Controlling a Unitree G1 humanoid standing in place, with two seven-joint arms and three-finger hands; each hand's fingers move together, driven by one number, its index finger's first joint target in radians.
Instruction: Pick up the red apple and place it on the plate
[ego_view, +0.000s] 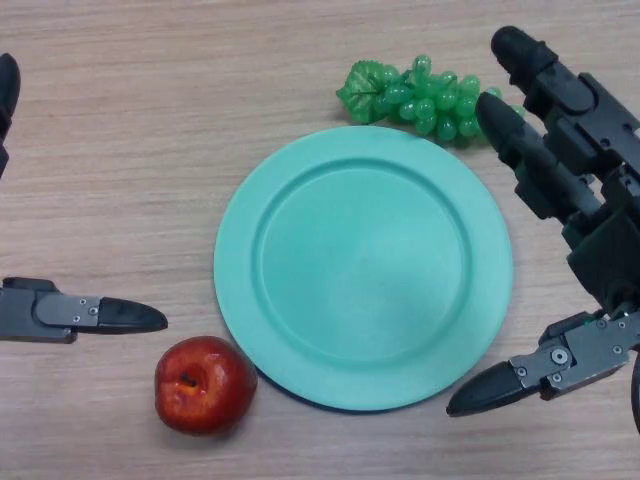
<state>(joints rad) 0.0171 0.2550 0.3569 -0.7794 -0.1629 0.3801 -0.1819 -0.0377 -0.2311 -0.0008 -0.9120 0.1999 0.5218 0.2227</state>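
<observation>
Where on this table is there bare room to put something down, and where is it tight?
The plate holds nothing. Bare wood runs along the far left, between the left hand and the grapes. Bare wood also lies along the near edge, right of the red apple. It is crowded on the right, where the open right hand flanks the plate and the grapes.

A round teal plastic plate (363, 267) lies mid-table on the wooden table (150, 150). A red apple (203, 384) sits at its near-left edge, just beside the rim. A bunch of green plastic grapes (425, 100) lies behind the plate, to the right.
</observation>
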